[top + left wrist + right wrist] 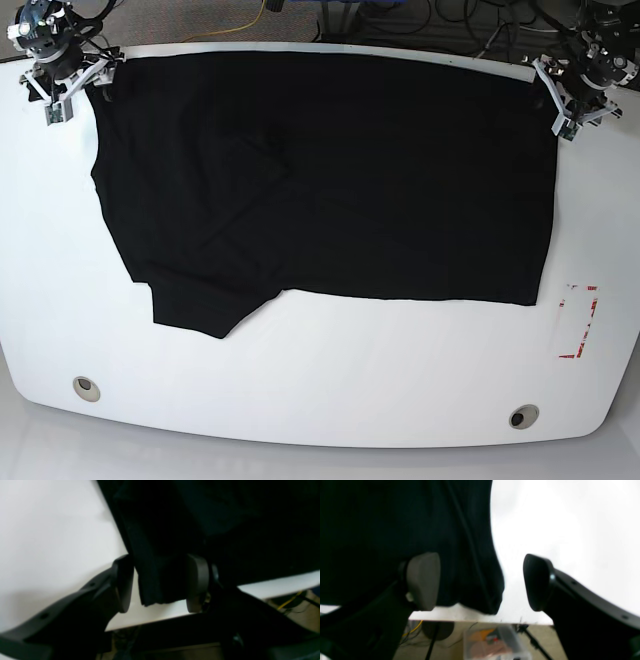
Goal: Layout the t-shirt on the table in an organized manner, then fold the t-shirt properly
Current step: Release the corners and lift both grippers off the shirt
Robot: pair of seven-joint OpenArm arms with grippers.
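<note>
Black, plain soft-fabric t-shirt [330, 170] lies spread across the upper half of the glossy white bench [320, 380], its top hem along the far edge at the top of the base view, a bunched fold sagging toward the lower left. My left gripper [160, 582] stands with jaws apart at the upper right corner of the base view, the cloth lying on the bench well below the pads and touching neither of them; my right gripper [480, 582] is likewise parted at the upper left corner, the shirt's corner lying on the bench well below its empty jaws.

Risks, as I judge them: both corners sit at the very bench edge, so cloth could slide off and drag the layout crooked. The lower-left crease would spoil a clean fold.

No brand, label or writing is readable; only a small red rectangular outline [580, 320] at the base view's right.
</note>
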